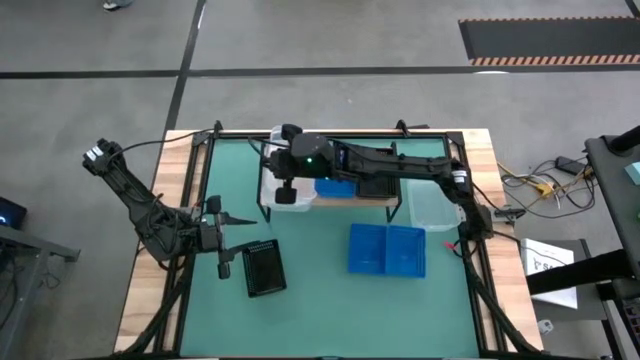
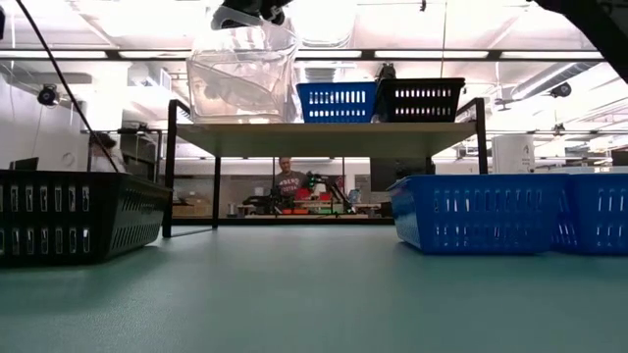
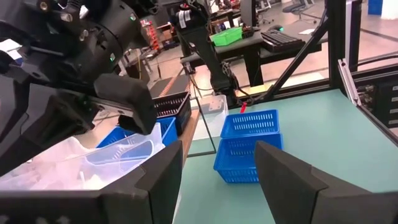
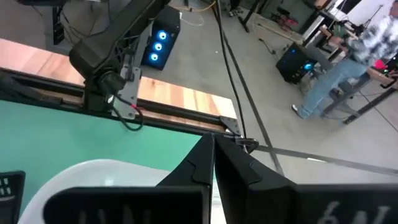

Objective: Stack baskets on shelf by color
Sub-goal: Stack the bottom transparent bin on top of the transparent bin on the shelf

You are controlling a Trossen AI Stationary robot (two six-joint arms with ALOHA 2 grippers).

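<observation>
My left tool (image 1: pixel 224 262) hangs spread beside the black mesh basket (image 1: pixel 265 269) on the green desk (image 1: pixel 330 300). My right tool (image 1: pixel 286 193), pressed together, hangs just above the clear plastic tub (image 2: pixel 241 74) on the wood-topped shelf (image 2: pixel 324 138). A thin-rim grip could slip, tipping the tub against the blue perforated basket (image 2: pixel 337 101).

In the high view the right arm covers most of the shelf (image 1: pixel 390 197), so only slivers of its board show, and the clear basket (image 1: pixel 290 195) under the right gripper (image 1: pixel 287 192) is largely hidden. The low view cuts off that gripper at the top edge, the black basket (image 2: pixel 78 224) at the left edge and the blue baskets (image 2: pixel 510 211) at the right. Whether the fingers pinch the clear rim cannot be seen
</observation>
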